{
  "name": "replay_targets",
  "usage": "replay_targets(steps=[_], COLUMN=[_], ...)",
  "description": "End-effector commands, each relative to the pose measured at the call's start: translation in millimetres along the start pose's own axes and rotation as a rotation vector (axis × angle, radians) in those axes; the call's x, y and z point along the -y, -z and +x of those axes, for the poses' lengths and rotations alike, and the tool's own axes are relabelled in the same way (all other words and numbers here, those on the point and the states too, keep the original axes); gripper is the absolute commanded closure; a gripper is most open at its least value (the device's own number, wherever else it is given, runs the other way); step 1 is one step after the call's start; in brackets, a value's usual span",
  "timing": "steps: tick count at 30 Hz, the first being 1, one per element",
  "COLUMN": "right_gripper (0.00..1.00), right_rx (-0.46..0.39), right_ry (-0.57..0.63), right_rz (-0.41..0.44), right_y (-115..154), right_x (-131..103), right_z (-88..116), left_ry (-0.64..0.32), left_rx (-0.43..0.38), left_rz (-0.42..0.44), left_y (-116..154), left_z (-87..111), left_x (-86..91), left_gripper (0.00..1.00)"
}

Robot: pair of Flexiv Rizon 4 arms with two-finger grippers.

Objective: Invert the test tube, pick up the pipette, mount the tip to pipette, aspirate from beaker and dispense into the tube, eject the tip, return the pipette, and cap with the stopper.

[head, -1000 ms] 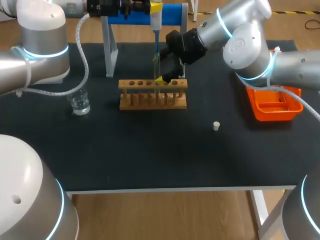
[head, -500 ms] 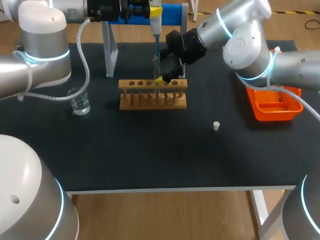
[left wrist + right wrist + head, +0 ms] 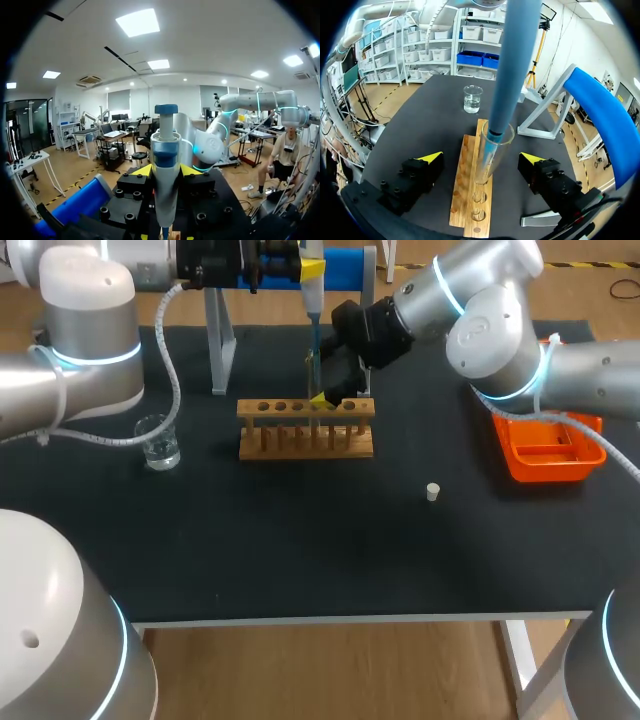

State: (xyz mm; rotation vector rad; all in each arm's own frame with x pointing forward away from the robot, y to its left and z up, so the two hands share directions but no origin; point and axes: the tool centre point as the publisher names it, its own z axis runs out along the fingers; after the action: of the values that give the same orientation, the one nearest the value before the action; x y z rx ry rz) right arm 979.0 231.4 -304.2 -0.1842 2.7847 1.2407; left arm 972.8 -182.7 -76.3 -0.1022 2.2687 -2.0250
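A black tabletop fills the middle of the head view, matte and dark from edge to edge. On it I count one wooden rack just above centre, one glass beaker with clear liquid at the left, one small white stopper lying alone right of centre, and one orange tray at the right edge. One blue-padded stand rises at the top of the frame.

There are two arms. The left arm comes in from the upper left, and the left jaws are clamped on the single pipette, with a yellow fingertip pressed to each side of its body. The pipette hangs upright over the rack, its blue tip dipping into the mouth of the one test tube, which stands upright in a rack hole.

The right arm comes in from the upper right. The right jaws are spread wide either side of the tube, touching nothing.
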Motion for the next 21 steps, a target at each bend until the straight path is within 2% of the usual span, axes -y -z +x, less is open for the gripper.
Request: replay_targets(steps=[1, 21], right_gripper=[0.00, 0.00], right_rx=[-0.003, -0.003], right_ry=[0.000, 0.000], right_rz=[0.002, 0.002], right_y=[0.6, 0.6], right_x=[-0.2, -0.2], right_z=[-1.0, -1.0], left_ry=[-0.001, -0.006], left_rx=[0.001, 0.006], left_rz=[0.002, -0.003], left_y=[-0.7, -0.3], left_z=[-0.2, -0.9], left_x=[-2.2, -5.9], left_gripper=[1.00, 1.00])
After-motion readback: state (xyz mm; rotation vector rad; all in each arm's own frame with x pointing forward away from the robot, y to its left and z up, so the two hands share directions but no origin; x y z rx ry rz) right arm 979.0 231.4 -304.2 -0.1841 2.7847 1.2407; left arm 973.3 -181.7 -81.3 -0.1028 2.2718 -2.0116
